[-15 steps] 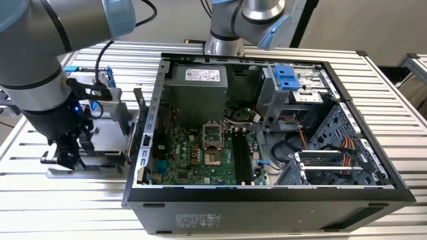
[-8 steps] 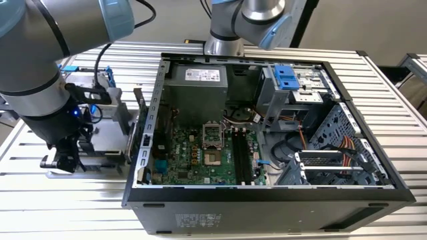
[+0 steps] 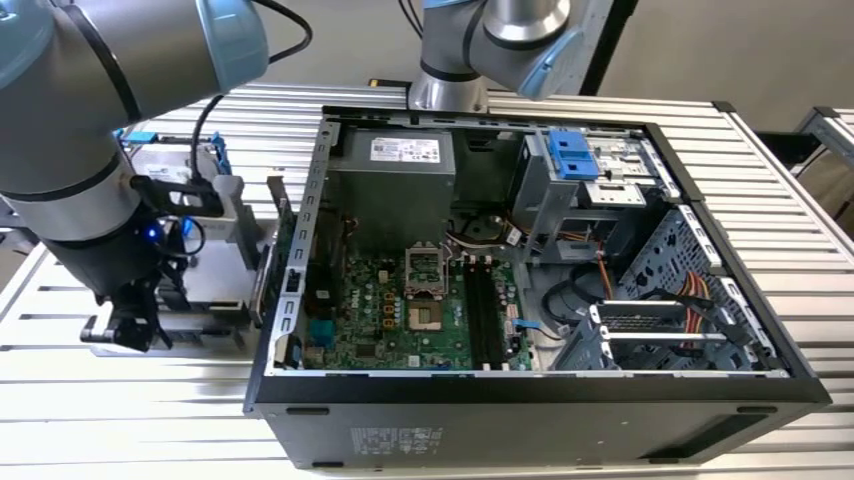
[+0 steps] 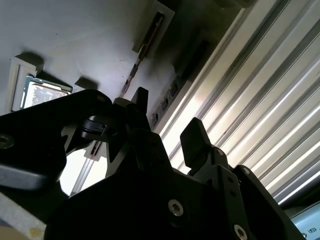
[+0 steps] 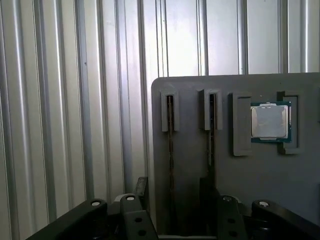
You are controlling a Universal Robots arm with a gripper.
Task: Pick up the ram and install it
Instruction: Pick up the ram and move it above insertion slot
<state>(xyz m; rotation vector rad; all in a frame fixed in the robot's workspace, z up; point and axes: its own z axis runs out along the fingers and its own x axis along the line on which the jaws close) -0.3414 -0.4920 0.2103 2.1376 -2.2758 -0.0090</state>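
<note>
Ribbed aluminium table [image 5: 60,100] noted. Two ram sticks [image 5: 170,130] and a chip [image 5: 270,121] are slotted in a grey tray [image 5: 260,190]. Gripper [image 5: 175,184] is spread, empty.

Arm w/ forearm steep, wrist low, hand [image 4: 167,120] downward, fingers [image 4: 194,139] well apart.

Silhouetted gripper [image 4: 167,115] against glaring table [image 4: 260,115]

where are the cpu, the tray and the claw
cpu [image 5: 270,121], first wrist view, middle of its silver lid
tray [image 5: 190,155], first wrist view, bare grey between two slots
claw [image 4: 167,112], second wrist view, midway between its open fingertips
</note>
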